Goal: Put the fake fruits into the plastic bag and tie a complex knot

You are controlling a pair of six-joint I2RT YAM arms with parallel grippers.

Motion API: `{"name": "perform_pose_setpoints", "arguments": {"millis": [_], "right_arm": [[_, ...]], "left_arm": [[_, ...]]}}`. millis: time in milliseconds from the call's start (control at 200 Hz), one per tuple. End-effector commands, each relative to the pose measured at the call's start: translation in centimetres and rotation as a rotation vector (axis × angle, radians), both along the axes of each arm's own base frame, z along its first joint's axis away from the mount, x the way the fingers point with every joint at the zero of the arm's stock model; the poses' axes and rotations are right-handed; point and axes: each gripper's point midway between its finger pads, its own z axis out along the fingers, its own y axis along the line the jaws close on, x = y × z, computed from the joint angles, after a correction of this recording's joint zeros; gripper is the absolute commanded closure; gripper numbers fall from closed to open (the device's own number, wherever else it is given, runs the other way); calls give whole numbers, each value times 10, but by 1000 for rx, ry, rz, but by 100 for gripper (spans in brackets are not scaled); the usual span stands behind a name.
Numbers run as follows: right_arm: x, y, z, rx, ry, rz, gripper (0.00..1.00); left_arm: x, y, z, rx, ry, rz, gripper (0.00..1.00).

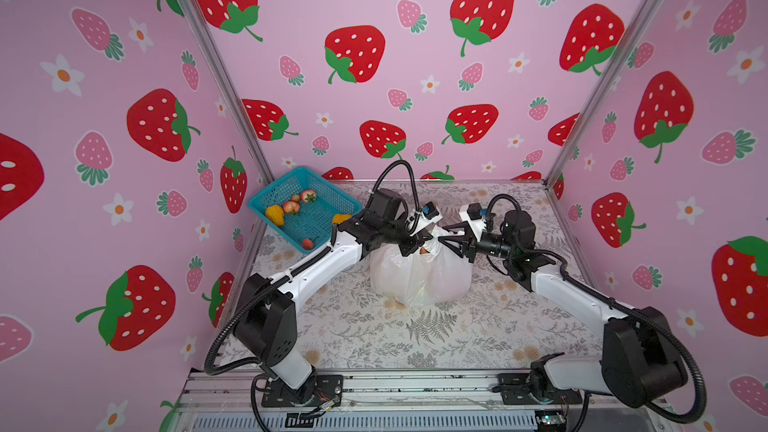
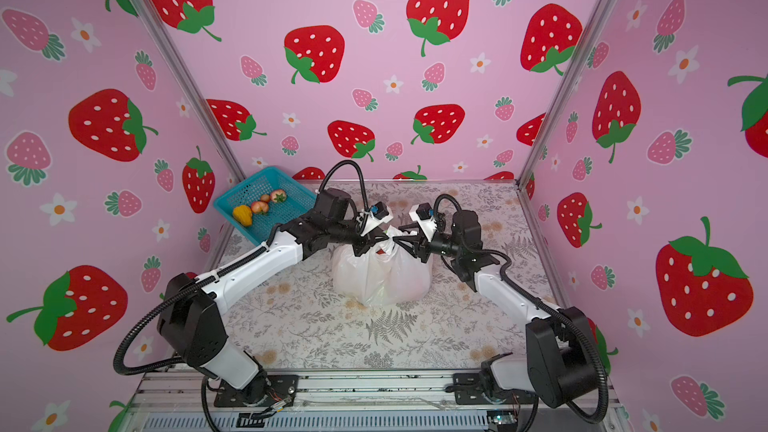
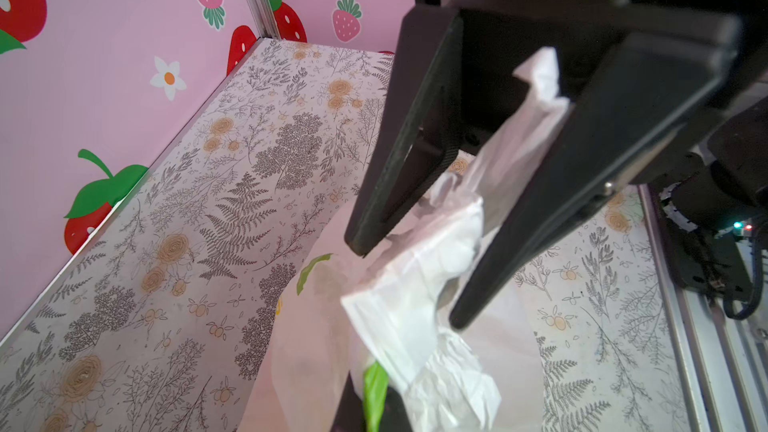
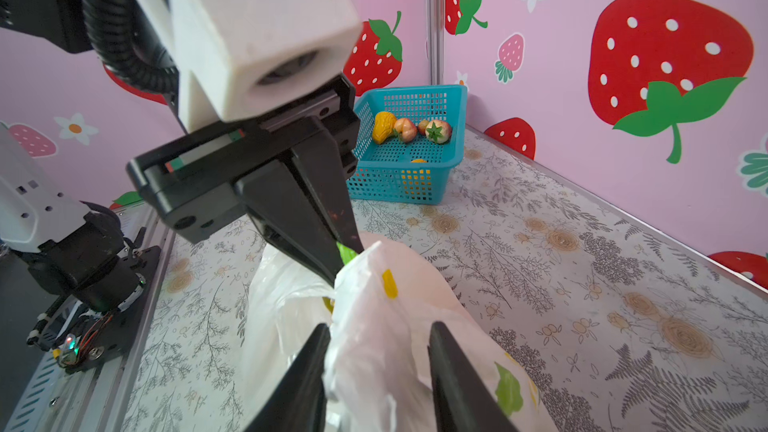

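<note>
The plastic bag [image 1: 419,276] [image 2: 380,276] stands full in the middle of the table, and a fake fruit [image 1: 424,250] shows at its mouth. My left gripper [image 1: 417,241] [image 4: 348,258] is shut on a green-printed fold of the bag's top [image 3: 376,392]. My right gripper [image 1: 451,238] [image 4: 378,328] is open, its fingers [image 3: 519,243] standing apart on either side of a crumpled white handle [image 3: 419,284]. I cannot tell whether that bunch is a knot. More fake fruits [image 1: 275,214] [image 4: 405,128] lie in the teal basket.
The teal mesh basket [image 1: 332,187] [image 4: 415,189] sits at the back left corner against the pink wall. Both arms meet over the bag. Metal rails [image 1: 374,388] run along the table's front edge.
</note>
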Motion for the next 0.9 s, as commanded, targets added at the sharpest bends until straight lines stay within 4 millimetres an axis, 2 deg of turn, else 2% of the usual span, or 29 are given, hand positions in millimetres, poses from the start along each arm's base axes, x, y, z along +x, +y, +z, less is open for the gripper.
{"name": "perform_pose_setpoints", "arguments": {"millis": [0,150,240,375,550,600,615,655,725,815,891], "right_arm": [[-3,6,2,-35,-70,70,54],[5,8,-3,-49,-68,62,51],[8,11,-6,-57,-68,60,54],[10,12,-9,-67,-68,65,68],[10,16,-13,-76,-55,58,97],[11,16,-13,-81,-57,41,100],[11,16,-13,-83,-56,36,100],[11,15,-12,-84,-58,24,100],[10,14,-8,-84,-67,3,100],[6,12,-3,-80,-82,-11,100],[4,12,0,-73,-91,-17,100]], "left_arm": [[-6,-1,23,-26,-77,-61,100],[-7,-2,24,-31,-75,-70,100],[-7,-2,24,-32,-71,-71,100],[-7,-2,24,-28,-72,-67,100],[-3,0,25,-24,-61,-36,100],[-2,3,25,-15,-52,-11,96],[-2,4,24,-9,-47,-6,90],[-3,9,22,12,-39,12,81],[-3,20,17,49,-26,54,72],[-6,32,9,90,-1,88,65],[-4,38,1,120,26,116,62]]}}
